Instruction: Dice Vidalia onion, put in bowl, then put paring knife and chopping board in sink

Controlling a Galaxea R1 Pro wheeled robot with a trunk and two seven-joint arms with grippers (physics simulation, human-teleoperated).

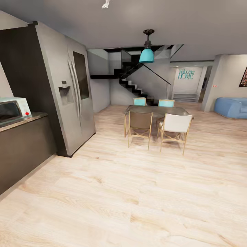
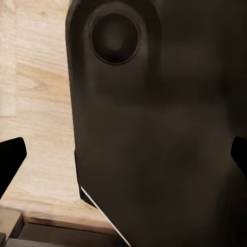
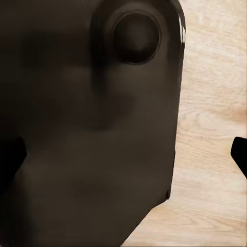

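Note:
I am facing an open kitchen and dining room from the wooden floor [image 1: 137, 192]. The onion, sink, chopping board, paring knife and bowl are out of view. In the left wrist view my left gripper [image 2: 123, 159] is open, its dark fingertips [image 2: 10, 159] far apart at the picture's edges, with a dark part of my own body [image 2: 154, 128] right behind them. My right gripper [image 3: 123, 157] is open too, with its fingertips [image 3: 240, 154] spread wide and nothing held between them, over the same kind of dark body panel [image 3: 92, 128].
A dark counter [image 1: 20, 151] with a pale microwave [image 1: 13, 109] runs along the left. Beyond it stands a tall steel fridge [image 1: 68, 92]. A dining table [image 1: 156, 111] with several chairs stands mid-room, a blue sofa [image 1: 231, 107] at far right, stairs [image 1: 133, 82] behind.

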